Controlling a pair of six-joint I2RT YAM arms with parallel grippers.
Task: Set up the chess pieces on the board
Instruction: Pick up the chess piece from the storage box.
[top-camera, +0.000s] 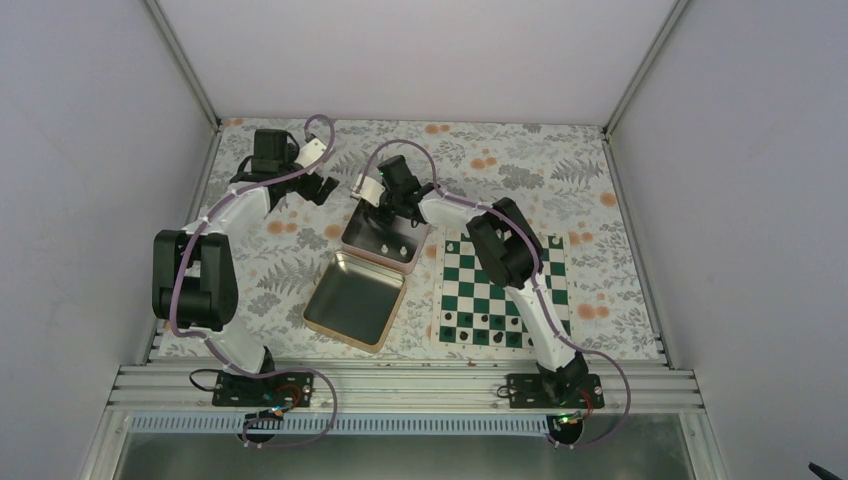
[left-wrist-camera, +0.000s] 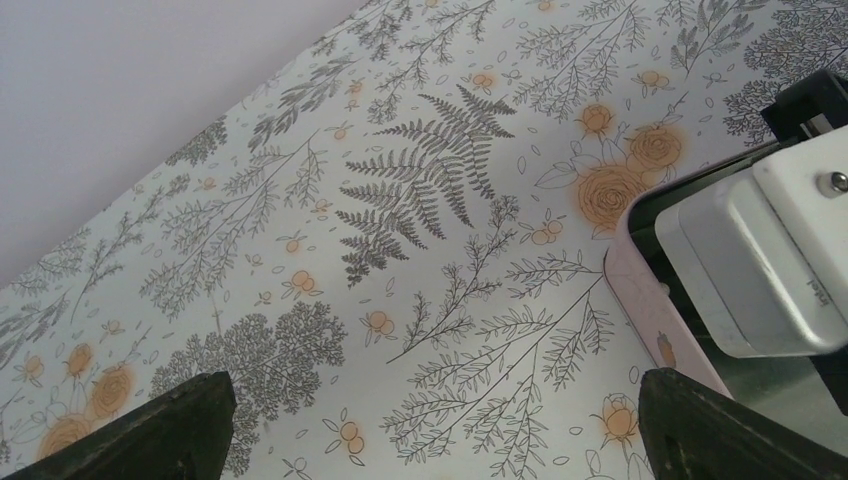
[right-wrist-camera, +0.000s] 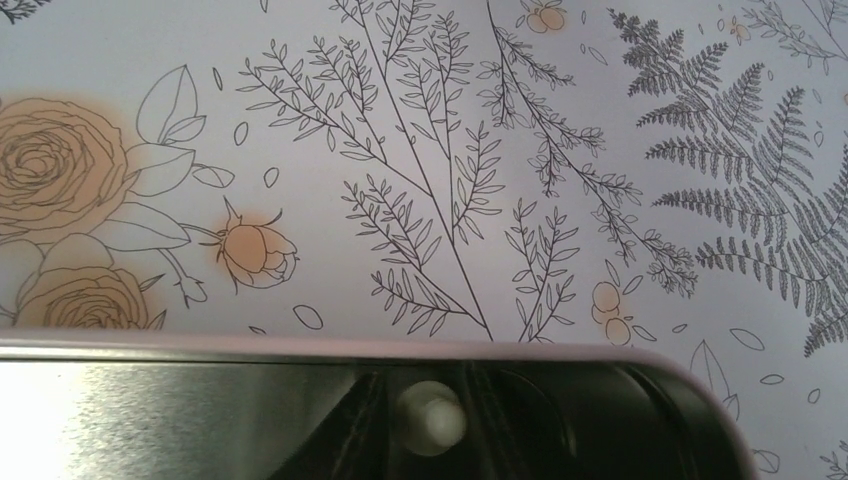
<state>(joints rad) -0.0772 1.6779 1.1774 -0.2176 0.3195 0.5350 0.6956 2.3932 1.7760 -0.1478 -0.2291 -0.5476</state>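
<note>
Nearest the arm bases, the board (top-camera: 503, 290) lies flat on the flowered tablecloth (top-camera: 290, 260), to the right of centre, partly covered by the right arm that crosses over it. Several small dark pieces (top-camera: 482, 337) stand on its nearest rows. Just left of the board an open tin (top-camera: 355, 295) rests on the cloth. Its nearer half is tilted toward the left arm's side, and its farther half is hinged behind it. The right gripper (top-camera: 397, 222) reaches down into that farther half. In the right wrist view, a cream chess piece (right-wrist-camera: 432, 417) sits inside the tin just below the rim, between the gripper's dark fingers (right-wrist-camera: 345, 445). The jaws stand narrowly around it, but it cannot be told whether they are pressing on it or are only close beside it. Farther back and to the left, the left gripper (top-camera: 312, 186) hangs over bare cloth near the tin's far corner. In the left wrist view its fingertips (left-wrist-camera: 175, 430) stand wide apart with nothing between them, so its jaws are released. The tin's pale rim shows at the right edge of that view.
</note>
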